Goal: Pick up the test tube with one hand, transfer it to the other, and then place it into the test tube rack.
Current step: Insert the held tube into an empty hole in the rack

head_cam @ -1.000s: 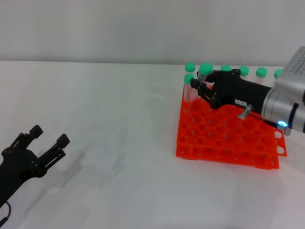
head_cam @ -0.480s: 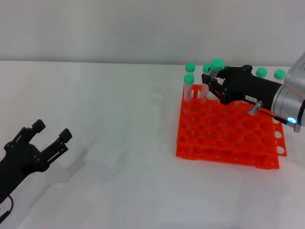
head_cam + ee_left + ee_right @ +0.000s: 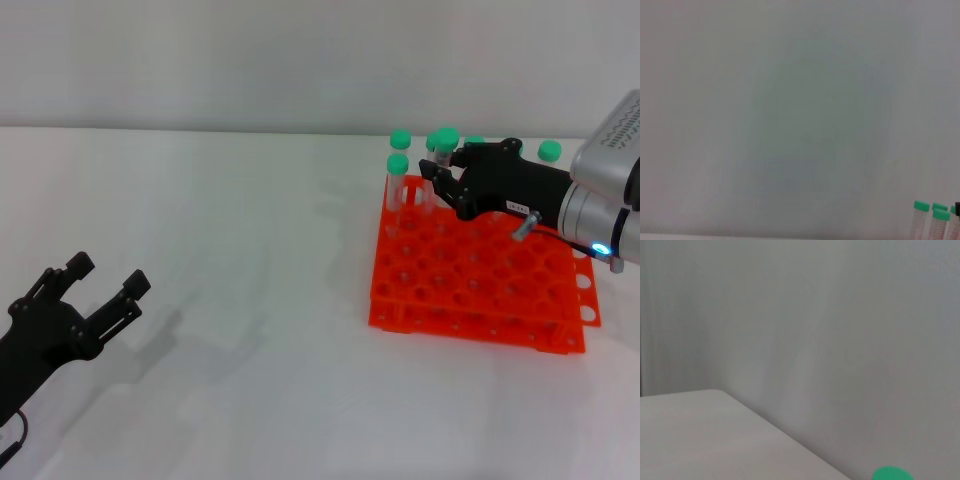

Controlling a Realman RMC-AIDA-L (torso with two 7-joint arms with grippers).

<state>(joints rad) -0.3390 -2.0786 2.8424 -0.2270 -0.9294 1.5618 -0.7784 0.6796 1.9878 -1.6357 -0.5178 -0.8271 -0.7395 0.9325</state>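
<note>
**A:** Where's the tube (image 3: 441,152) relative to the right gripper (image 3: 441,176)?

**B:** Right at its fingertips. The green cap pokes up just above the fingers, and the clear body runs down between them, so the long axis is upright, perhaps a touch tilted. The gripper looks clenched on it just under the cap.

**A:** And the rack (image 3: 470,272)?

**B:** Directly below the gripper, at the back row on the rack's left end. Two other capped tubes (image 3: 398,180) stand in holes just beside the fingertips, on the side away from the wrist. More green caps show behind the gripper's body.

**A:** Is the held one seated in a hole?

**B:** I can't tell; the fingers hide its lower end. Its cap rides higher than the neighbours' caps, so it is either just in or just above a hole.

**A:** So what does the next move turn on?

**B:** My judgement: keeping that upright axis lined over a free hole, without knocking the neighbours beside it.

**A:** How is the right arm posed?

**B:** It reaches in from the right, forearm nearly level, wrist silver, fingers pointing across toward the rack's left end.

**A:** The left gripper (image 3: 100,291)?

**B:** Well apart, raised over the table at the far left, fingers spread and holding nothing. It is much the farther of the two from the tube.
</note>
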